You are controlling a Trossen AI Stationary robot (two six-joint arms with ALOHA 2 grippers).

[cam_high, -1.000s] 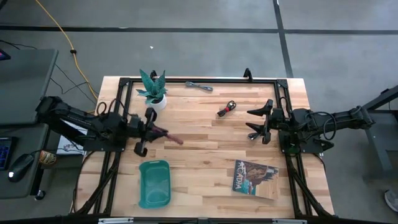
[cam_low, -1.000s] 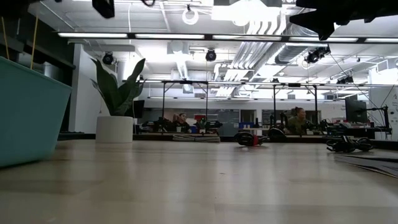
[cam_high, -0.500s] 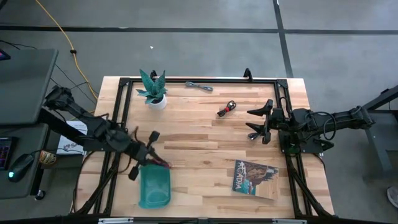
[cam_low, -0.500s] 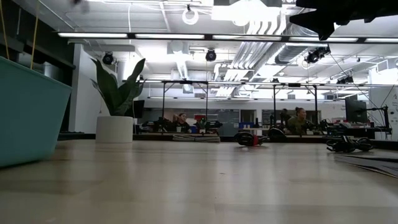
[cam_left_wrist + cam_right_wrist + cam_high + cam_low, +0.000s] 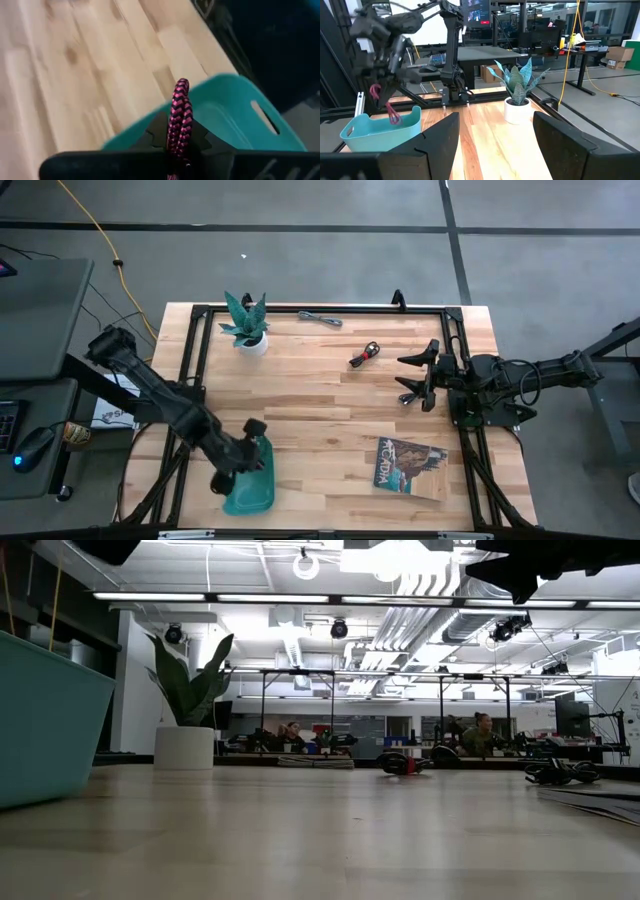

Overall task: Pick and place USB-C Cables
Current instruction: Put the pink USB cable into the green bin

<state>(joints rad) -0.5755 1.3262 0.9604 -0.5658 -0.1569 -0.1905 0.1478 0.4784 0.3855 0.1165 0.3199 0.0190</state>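
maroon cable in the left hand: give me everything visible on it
The maroon cable is a thin braided cord, woven pink and black in a zigzag pattern. A short doubled length stands up between the shut fingers of the left hand, which pinch it on both sides. From the right wrist view the rest dangles below the hand as a loose loop, hanging over the teal tray. Whether it touches the tray cannot be told. No connectors show.

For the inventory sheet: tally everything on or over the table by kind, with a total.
Cables: 4 – grey, black-red, a dark one by the right gripper, maroon held in the left gripper over the tray
Tray: 1
Plant: 1
Book: 1
Total: 7
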